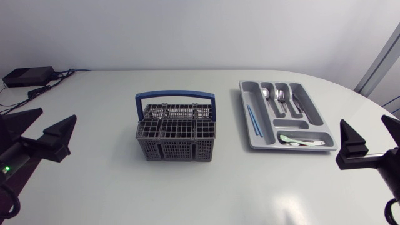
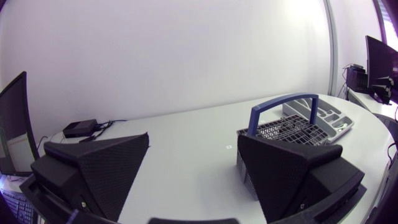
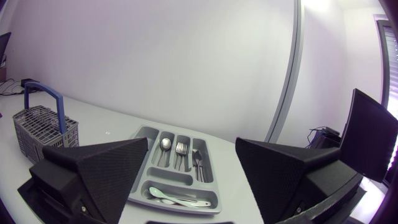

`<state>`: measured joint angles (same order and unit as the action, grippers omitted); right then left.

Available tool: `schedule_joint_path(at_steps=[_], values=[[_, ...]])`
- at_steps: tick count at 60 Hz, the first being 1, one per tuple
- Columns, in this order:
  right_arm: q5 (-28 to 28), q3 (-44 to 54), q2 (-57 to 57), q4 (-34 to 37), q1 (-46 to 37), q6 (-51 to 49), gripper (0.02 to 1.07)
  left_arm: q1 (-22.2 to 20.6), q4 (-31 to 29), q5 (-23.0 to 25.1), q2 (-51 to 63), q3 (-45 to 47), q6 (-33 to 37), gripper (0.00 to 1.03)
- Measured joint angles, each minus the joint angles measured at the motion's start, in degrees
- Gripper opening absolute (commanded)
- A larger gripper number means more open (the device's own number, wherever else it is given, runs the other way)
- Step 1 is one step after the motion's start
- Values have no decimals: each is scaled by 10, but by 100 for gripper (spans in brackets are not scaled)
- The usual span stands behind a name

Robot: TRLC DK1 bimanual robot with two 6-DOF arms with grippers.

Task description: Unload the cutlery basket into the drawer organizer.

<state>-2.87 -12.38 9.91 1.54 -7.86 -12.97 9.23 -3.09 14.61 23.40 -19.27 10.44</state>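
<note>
Our left gripper (image 1: pixel 42 127) hangs over the near left part of the table (image 1: pixel 100 187), and its two fingers stand well apart, released, with nothing between them. Our right gripper (image 1: pixel 371 135) is at the near right edge of the table, just right of the drawer organizer (image 1: pixel 245 119), and its fingers are also spread wide and grasp nothing. The cutlery basket (image 1: pixel 175 132) stands upright near the middle of the table, well apart from both grippers. It is a grey plastic grid with a blue handle (image 1: pixel 175 95) that arches over its far side. We can tell from these views that nothing is inside the basket. The grey drawer organizer lies flat to the right of the basket, near it but not touching. In its long compartments we see two thin blue sticks (image 1: pixel 252 119) at the left, then a spoon (image 1: pixel 267 94), then a fork (image 1: pixel 280 96), and then a darker piece (image 1: pixel 295 104) that we cannot identify for sure. In the crosswise compartment at the near end of the organizer lie some pale pieces (image 1: pixel 301 142), white and light green; their kind is not clear to us.
</note>
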Motion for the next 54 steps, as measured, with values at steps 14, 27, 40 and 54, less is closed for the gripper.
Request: schedule_joint_path(at_steps=[14, 27, 40, 54], values=[[7, 33, -28, 0, 22, 31, 103, -26, 4, -42, -66, 52, -24, 100], [13, 65, -55, -2, 43, 63, 103, -51, 11, -83, -131, 105, -48, 100], [18, 92, -80, -5, 63, 90, 103, -75, 18, -122, -193, 151, -73, 100], [23, 112, -96, -5, 75, 113, 103, -89, 22, -143, -229, 181, -90, 100]])
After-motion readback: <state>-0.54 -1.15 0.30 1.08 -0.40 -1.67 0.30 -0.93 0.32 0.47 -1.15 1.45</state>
